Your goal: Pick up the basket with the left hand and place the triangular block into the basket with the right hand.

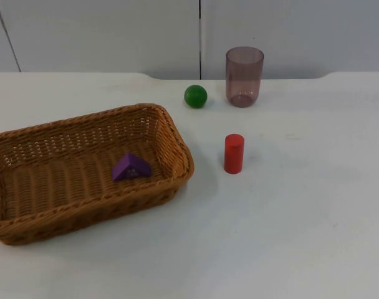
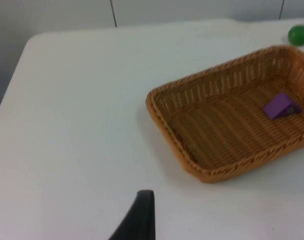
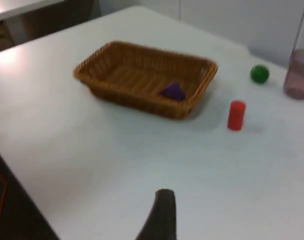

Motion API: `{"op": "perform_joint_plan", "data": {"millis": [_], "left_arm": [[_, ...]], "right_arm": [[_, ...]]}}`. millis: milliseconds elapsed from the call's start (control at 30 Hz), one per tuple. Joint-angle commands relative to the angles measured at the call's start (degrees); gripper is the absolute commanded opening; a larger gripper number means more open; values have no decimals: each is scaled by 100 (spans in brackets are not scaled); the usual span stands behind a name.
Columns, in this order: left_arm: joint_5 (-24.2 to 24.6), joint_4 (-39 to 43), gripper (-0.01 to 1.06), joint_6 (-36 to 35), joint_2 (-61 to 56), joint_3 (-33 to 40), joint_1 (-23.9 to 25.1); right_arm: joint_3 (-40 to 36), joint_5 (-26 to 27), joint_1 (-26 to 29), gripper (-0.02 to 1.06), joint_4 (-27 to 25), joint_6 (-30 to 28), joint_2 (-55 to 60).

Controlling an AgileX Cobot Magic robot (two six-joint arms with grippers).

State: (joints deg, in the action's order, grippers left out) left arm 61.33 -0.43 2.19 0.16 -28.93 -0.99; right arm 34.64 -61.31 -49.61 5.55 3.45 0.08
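Block point(image 1: 131, 167) in basket point(image 1: 171, 134), off both jaws.

Even bright overhead light, soft shadows right of the basket point(image 1: 171, 134) and red cylinder point(image 1: 234, 153). Both wrist views soft, motion-blurred; mild glare on desk point(image 3: 7, 55).

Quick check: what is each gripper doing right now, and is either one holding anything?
Left gripper: open or closed cannot be told, empty, clear of the basket.
Right gripper: open or closed cannot be told, empty, away from everything.
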Motion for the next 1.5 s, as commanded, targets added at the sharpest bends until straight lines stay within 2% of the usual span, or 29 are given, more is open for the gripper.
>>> {"op": "perform_joint_plan", "data": {"millis": [0, 100, 433, 900, 1000, 1067, 1133, 1167, 1233, 1467], "left_arm": [[22, 73, 93, -39, -16, 47, -29], [22, 73, 93, -39, -16, 47, -29], [22, 73, 93, -39, -16, 47, -29], [22, 43, 93, -1, -16, 56, -29], [22, 43, 93, 8, -16, 56, -29], [22, 43, 93, 8, -16, 56, -29], [22, 43, 97, 1, -16, 56, -29], [22, 43, 97, 1, -16, 56, -29], [22, 43, 105, 1, -16, 56, -29], [22, 43, 105, -54, -16, 56, -29]], "right_arm": [[-215, -16, -25, 73, -160, 0, -8], [-482, -23, -25, 73, -193, 0, -8], [-505, -53, -25, 73, -444, 2, -8], [-505, -43, -25, 73, -444, -9, -8], [-505, -43, -25, 77, -444, -32, -8], [-505, -43, -25, 88, -444, -45, -8], [-505, -43, -25, 105, -444, -45, -8], [-505, -43, -25, 105, -444, -45, -8], [-505, -43, -25, 105, -444, -45, -8], [-505, -43, -25, 105, -446, -45, -8]]}}
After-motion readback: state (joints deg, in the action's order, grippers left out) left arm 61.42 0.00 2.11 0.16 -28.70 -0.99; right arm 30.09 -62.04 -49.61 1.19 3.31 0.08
